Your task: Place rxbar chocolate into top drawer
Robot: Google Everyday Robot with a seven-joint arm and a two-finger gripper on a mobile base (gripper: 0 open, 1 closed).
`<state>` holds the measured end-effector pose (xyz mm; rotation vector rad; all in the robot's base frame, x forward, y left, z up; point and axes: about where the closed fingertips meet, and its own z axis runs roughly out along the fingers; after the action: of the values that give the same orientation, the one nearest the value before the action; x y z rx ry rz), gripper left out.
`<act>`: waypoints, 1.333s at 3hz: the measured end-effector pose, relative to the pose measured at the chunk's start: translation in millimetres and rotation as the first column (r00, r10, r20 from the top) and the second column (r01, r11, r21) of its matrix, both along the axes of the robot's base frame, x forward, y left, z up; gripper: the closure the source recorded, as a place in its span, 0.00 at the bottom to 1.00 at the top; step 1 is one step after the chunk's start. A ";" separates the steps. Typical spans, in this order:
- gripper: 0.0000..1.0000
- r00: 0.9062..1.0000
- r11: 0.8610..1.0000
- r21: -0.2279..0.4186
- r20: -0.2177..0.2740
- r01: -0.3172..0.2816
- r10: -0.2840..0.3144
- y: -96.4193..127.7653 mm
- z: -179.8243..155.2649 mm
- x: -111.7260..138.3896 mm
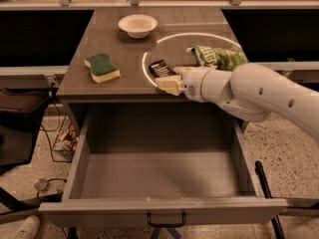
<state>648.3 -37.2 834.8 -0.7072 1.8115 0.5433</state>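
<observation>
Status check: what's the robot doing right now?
Gripper at countertop edge, beside rxbar chocolate. Bar lies on countertop. Top drawer open, empty. Nothing in the way.

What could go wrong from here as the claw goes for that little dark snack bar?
The claw sits at the front edge of the counter, beside the snack bar; a nudge might push the bar away instead of catching it. The green chip bag lies close to the arm and could get bumped.

a bright ring [199, 34] glares on the dim, warm-lit tabletop [114, 44] beside the end effector [169, 84].
</observation>
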 end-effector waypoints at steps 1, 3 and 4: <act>0.74 1.000 1.000 0.000 0.001 -0.003 0.003 2.2 0.6 -0.3; 1.00 1.000 1.000 0.000 0.002 -0.009 0.009 5.5 1.5 -0.8; 1.00 1.000 1.000 0.004 0.013 -0.018 0.018 6.7 6.3 0.4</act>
<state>648.8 -30.6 841.1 -0.7230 1.7927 0.5526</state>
